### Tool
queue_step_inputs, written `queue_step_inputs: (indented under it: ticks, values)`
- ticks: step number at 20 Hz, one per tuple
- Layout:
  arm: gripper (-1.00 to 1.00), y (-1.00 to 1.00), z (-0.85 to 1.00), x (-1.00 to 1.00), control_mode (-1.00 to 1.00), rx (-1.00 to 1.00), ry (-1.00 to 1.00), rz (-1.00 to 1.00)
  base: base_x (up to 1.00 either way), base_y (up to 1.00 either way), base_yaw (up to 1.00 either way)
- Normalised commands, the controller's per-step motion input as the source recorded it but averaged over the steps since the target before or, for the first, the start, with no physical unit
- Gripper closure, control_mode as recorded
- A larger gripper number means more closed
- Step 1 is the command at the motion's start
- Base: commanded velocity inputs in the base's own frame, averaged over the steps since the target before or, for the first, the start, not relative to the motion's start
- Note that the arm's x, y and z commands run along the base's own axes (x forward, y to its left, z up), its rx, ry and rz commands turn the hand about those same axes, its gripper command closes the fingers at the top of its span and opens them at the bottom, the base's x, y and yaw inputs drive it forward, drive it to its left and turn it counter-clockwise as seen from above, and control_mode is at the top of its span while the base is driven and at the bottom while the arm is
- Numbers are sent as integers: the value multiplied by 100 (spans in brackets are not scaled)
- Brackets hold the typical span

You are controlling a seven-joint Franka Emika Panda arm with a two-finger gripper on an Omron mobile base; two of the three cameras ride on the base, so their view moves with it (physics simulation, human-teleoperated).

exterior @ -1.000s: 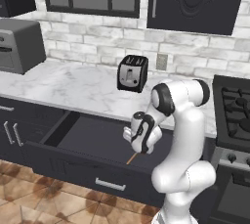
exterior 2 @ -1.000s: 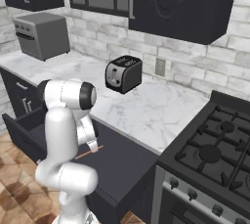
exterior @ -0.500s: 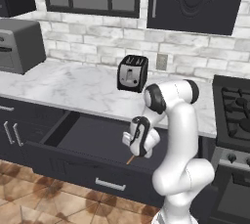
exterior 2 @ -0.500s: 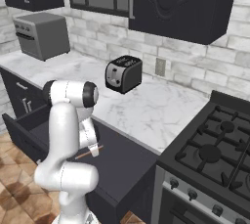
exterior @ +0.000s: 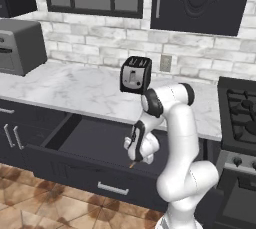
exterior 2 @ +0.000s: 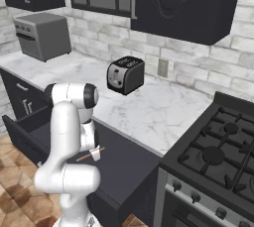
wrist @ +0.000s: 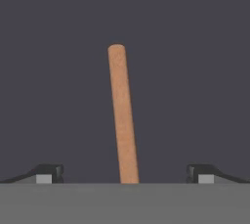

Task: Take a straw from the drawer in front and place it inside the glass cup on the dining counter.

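The gripper (wrist: pixel 122 174), its fingertips wide apart on either side of the straw (wrist: pixel 122 115), hangs over the open drawer (exterior: pixel 85 145); they do not clamp it. Behind: a toaster (exterior: pixel 135 74) on marble worktop (exterior: pixel 75 90), stove (exterior 2: pixel 223 156) alongside.

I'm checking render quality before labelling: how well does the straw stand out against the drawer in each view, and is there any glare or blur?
Hand view: the straw is sharp, orange-brown on flat dark drawer floor, no glare or shadow. Right base view: the straw is thin but legible against the dark drawer. Left base view: just a small tip shows below the gripper; the image is soft.
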Motion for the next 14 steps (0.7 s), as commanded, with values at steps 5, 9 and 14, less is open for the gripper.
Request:
queue_step_inputs:
  ticks: [5,9,14]
  values:
    - [-100,0,-13,28,-100,1,7,0,0,0,0]
    - [-100,0,-15,29,-100,1,9,0,0,0,0]
    - [-100,0,-24,24,-100,0,13,0,0,0,0]
